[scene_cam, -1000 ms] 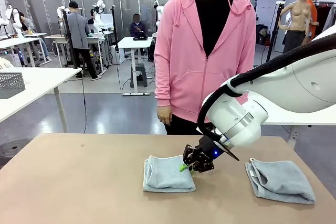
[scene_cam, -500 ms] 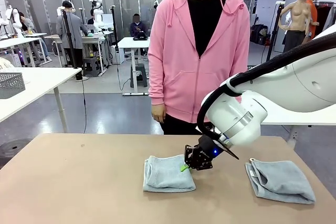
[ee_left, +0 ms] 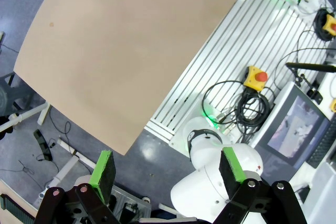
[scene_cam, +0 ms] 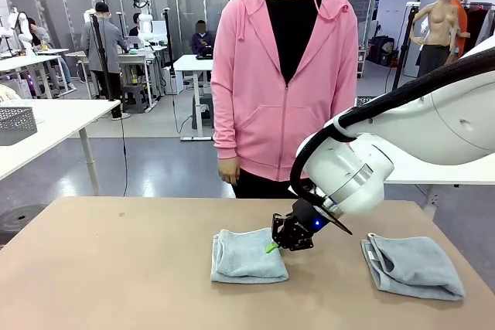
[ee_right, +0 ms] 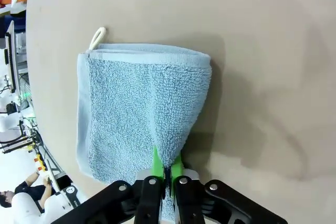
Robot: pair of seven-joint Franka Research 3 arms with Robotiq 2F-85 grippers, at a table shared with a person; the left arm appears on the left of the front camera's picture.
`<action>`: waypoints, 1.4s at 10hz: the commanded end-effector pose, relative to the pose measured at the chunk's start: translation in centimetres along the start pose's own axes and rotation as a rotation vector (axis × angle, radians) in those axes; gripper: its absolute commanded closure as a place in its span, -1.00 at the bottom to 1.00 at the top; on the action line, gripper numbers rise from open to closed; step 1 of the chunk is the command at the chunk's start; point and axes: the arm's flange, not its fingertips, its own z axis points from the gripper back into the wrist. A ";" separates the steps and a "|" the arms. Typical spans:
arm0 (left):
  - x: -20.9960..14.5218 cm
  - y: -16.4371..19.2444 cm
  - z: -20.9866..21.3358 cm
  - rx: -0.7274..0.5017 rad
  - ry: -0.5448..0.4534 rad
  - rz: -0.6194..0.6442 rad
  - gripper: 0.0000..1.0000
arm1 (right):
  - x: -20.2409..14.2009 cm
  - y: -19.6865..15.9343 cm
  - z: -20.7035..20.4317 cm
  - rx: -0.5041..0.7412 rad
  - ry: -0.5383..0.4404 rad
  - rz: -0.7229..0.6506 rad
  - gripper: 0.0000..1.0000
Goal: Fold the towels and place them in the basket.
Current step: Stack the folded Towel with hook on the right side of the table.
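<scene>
Two folded light grey-blue towels lie on the tan table (scene_cam: 116,268). One towel (scene_cam: 246,256) is near the middle, the other (scene_cam: 414,267) at the right. My right gripper (scene_cam: 272,246) is shut on the middle towel's right edge. In the right wrist view its green pads (ee_right: 156,162) pinch a raised fold of this towel (ee_right: 131,108), whose white loop label (ee_right: 96,37) sticks out at a far corner. My left gripper (ee_left: 167,161) is open and holds nothing, high above the table's edge. A grey mesh basket (scene_cam: 15,124) stands on a separate white table at the far left.
A person in a pink hoodie (scene_cam: 282,90) stands at the far side, hands down and off the table. The left half of the table is bare. In the left wrist view, cables (ee_left: 241,103) and a monitor (ee_left: 294,124) lie on a slatted metal platform beside the table (ee_left: 126,40).
My right gripper has shut on the middle towel's edge and barely shifted. The person has stepped a little to the picture's left. The left arm has not moved.
</scene>
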 end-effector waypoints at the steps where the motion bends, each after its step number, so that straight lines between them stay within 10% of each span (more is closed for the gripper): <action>1: -0.1 0.1 0.1 0.014 0.004 -0.005 -1.00 | -0.6 3.8 3.5 -0.083 -0.036 0.140 0.89; 4: -0.1 0.1 0.1 0.014 0.004 -0.005 -1.00 | -2.3 7.0 10.3 -0.174 -0.035 0.266 0.89; 14: -0.1 0.1 0.1 0.014 0.004 -0.005 -1.00 | -5.2 -0.2 28.9 -0.279 -0.072 0.343 0.89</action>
